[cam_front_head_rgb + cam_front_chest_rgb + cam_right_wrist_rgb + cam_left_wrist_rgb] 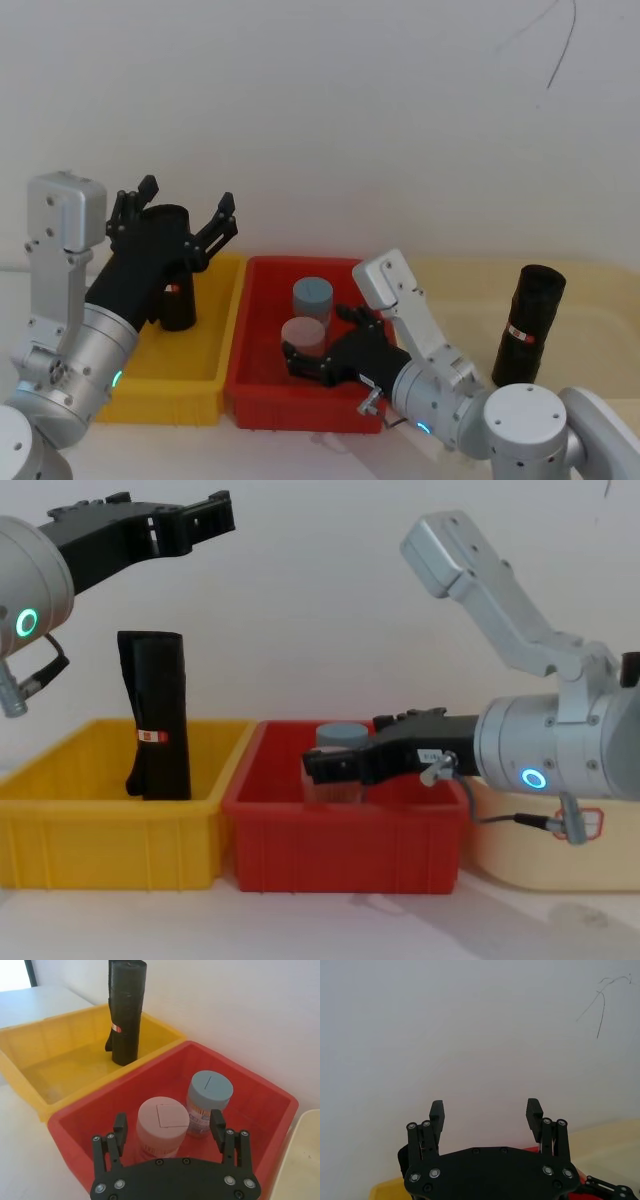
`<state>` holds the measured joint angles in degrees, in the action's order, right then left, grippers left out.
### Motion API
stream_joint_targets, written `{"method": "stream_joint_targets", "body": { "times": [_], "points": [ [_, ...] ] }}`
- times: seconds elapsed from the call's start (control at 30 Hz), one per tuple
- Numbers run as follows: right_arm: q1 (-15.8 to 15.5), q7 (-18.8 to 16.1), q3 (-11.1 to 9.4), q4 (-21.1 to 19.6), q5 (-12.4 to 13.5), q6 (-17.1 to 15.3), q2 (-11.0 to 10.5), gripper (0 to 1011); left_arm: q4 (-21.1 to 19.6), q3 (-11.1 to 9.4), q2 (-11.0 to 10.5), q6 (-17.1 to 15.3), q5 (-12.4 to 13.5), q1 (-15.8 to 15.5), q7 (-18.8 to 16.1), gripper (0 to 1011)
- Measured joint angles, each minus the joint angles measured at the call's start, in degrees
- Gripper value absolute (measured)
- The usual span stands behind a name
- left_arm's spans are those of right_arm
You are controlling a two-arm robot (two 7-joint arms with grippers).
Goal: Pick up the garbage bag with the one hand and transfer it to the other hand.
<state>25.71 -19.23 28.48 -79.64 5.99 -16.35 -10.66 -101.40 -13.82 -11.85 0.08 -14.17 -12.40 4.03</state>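
While the tall black cylindrical roll of garbage bags [126,1010] stands upright in the yellow plastic bin [60,1050], untouched and free to be taken from above, the left hand [190,515] hangs over it with its prongs spread wide and empty, pointed towards the wall, not down at the roll. The right hand [170,1127], likewise open, reaches low into the neighbouring red plastic bin [260,1100], its prongs flanking the pink lidded jar [162,1122] beside the blue lidded jar [210,1092].
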Motion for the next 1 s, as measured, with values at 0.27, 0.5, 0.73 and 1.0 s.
{"method": "stream_joint_targets", "body": {
  "times": [0.27,0.5,0.73,1.0],
  "points": [
    [0.95,-0.29,-0.07,1.53,-0.24,-0.85,0.94,1000,0.00,0.00,0.00,0.00,-0.01,0.00,0.00,1001],
    [1.76,-0.54,-0.12,2.94,-0.41,-1.57,1.83,1000,0.00,-0.01,0.00,0.00,-0.01,0.00,0.00,1001],
    [2.42,-0.59,-0.13,4.23,-0.72,-2.16,2.82,1000,0.00,0.00,0.00,0.00,-0.01,0.00,0.00,1001],
    [2.79,-0.70,-0.10,5.26,-1.15,-2.42,3.55,893,0.00,-0.01,0.00,0.00,-0.01,0.00,0.00,1001]
  ]
}}
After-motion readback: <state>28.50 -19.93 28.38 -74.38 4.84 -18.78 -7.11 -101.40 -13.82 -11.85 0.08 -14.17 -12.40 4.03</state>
